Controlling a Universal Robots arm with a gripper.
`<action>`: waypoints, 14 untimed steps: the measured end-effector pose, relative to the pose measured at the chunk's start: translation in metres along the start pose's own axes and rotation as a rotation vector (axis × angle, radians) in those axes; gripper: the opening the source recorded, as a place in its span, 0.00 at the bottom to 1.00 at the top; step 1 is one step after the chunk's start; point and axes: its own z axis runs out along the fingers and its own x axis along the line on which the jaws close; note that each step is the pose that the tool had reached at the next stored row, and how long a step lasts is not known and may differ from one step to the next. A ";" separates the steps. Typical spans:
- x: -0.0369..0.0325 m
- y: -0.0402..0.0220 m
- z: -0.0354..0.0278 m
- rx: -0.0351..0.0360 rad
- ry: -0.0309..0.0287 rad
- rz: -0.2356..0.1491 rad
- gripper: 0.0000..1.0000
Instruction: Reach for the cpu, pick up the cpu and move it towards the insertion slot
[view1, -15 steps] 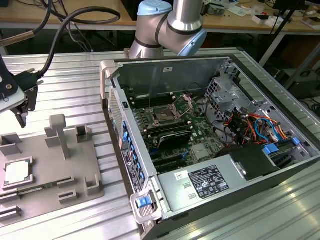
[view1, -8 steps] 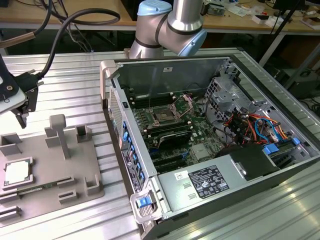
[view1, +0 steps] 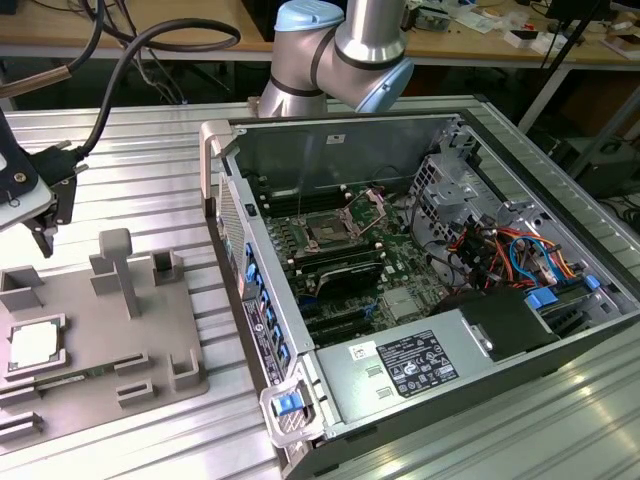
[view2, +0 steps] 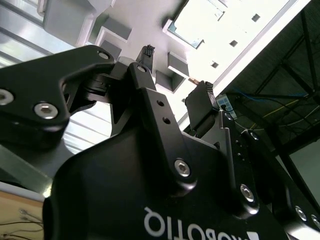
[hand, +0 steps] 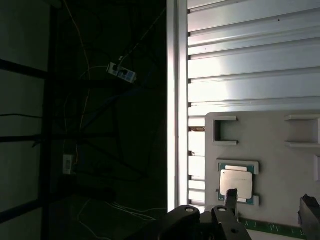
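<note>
Tool (hand: 270, 202), jaws apart, nr cpu (hand: 239, 182); one finger (hand: 309, 215) half off-frame

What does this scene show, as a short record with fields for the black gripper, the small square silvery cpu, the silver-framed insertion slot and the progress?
gripper: black, two fingers, open, holding nothing, above the tray
cpu: small flat square silvery-white chip, lying in a recess of the grey plastic tray, apart from the gripper
insertion slot: square socket with silver metal frame and dark centre, inside the open computer case, to the exterior view's right of the tray
progress: cpu not yet gripped
</note>
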 end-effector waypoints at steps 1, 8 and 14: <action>0.0000 0.0000 0.0002 0.0000 0.0001 0.000 0.55; 0.0000 -0.0001 0.0039 0.0001 0.0001 0.000 0.55; 0.0000 -0.0003 0.0078 0.0000 0.0004 0.000 0.55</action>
